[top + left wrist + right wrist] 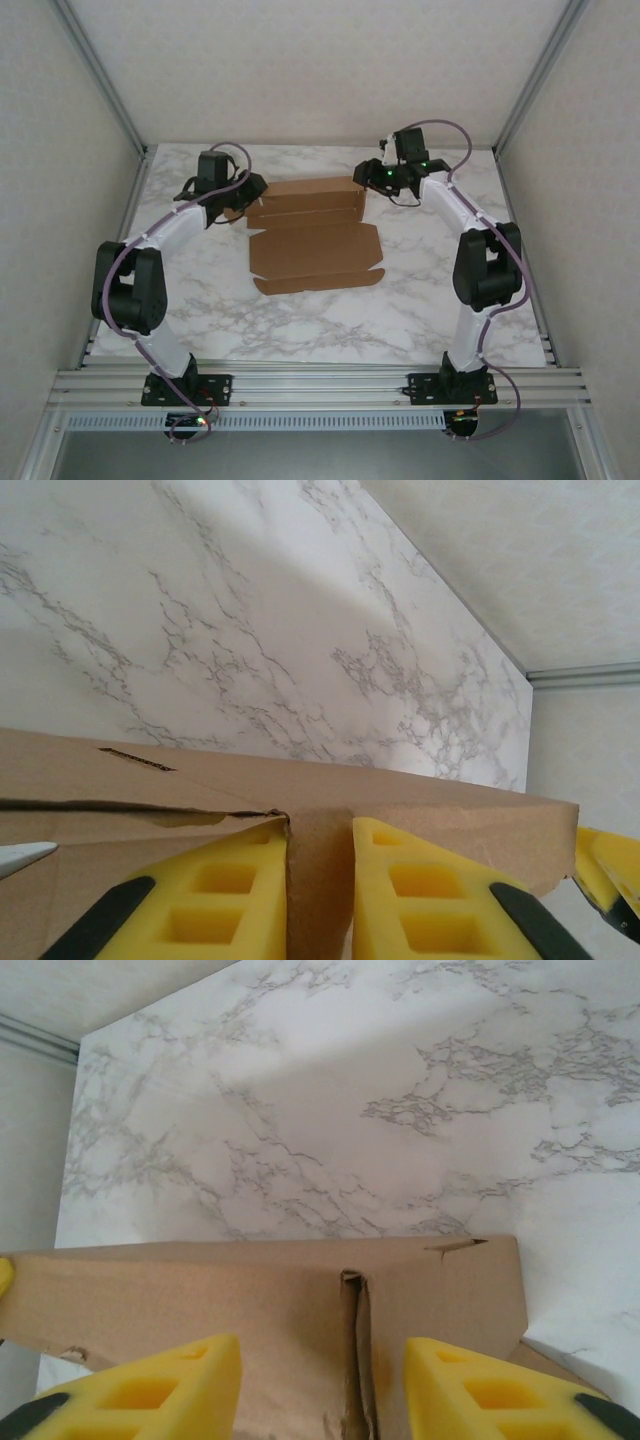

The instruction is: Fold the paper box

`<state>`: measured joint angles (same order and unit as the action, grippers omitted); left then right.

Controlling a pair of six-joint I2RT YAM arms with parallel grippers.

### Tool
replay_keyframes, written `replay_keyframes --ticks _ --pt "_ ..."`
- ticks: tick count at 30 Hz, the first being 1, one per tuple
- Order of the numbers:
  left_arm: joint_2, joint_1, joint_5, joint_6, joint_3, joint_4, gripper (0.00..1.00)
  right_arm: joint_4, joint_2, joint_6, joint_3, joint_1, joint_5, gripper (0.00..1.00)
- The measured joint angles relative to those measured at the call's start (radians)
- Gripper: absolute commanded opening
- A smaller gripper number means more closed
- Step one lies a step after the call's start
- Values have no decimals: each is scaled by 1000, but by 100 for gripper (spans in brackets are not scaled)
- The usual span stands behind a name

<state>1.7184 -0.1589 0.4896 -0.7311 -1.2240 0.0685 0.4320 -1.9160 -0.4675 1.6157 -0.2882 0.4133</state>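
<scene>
We see a white marble-patterned table (pixel 420 300) with grey veining, closed in on three sides by pale, faintly textured walls (pixel 320 70). Slanting aluminium posts (pixel 100 75) mark the upper corners of the overhead view. A ribbed aluminium rail (pixel 320 385) runs along the bottom, and both arm bases are bolted to it.

The paper box (pixel 312 235) sits in the middle of the frame, a little above centre. Its lower panel lies flat on the marble. Its upper strip stands raised between the two grippers.

The left gripper (pixel 245 190) reaches the box from the upper left. In its wrist view, the yellow fingers (pixel 230 900) sit at the bottom of the frame, slightly apart, with cardboard visible in the gap between them. Above the brown edge the veined surface (pixel 250 630) stretches to the wall in the upper right.

The right gripper (pixel 365 175) meets the box from the upper right. In its wrist view, the yellow fingers (pixel 170 1390) stand well apart at the bottom corners. A folded cardboard seam rises between them without touching either one. Marble (pixel 350 1110) covers the frame above the cardboard, and the wall sits in the upper left corner.
</scene>
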Motion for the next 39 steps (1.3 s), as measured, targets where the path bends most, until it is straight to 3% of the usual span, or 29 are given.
replay_keyframes --ticks 7,10,15,17,20,22,27,32,39 --pt "-7 2 -42 41 -4 34 42 5 -29 3 15 0 -1 37" --pt "-37 17 -53 51 24 40 45 4 -29 3 15 0 -6 36" --pt "-113 51 -72 55 97 31 42 1 -29 8 16 0 -19 36" --pt "-149 66 -73 58 140 18 35 2 -31 10 19 0 -20 36" --pt "-178 87 -87 72 177 19 18 6 -34 11 25 0 -23 35" --pt "-177 94 -107 80 182 23 15 10 -37 13 31 0 -26 35" --pt "-163 95 -132 85 209 26 18 22 -43 33 45 -5 -37 35" --pt "-89 95 -151 82 229 26 31 36 -45 45 55 -11 -53 36" --pt "11 76 -175 65 235 25 37 45 -46 60 61 -16 -55 36"
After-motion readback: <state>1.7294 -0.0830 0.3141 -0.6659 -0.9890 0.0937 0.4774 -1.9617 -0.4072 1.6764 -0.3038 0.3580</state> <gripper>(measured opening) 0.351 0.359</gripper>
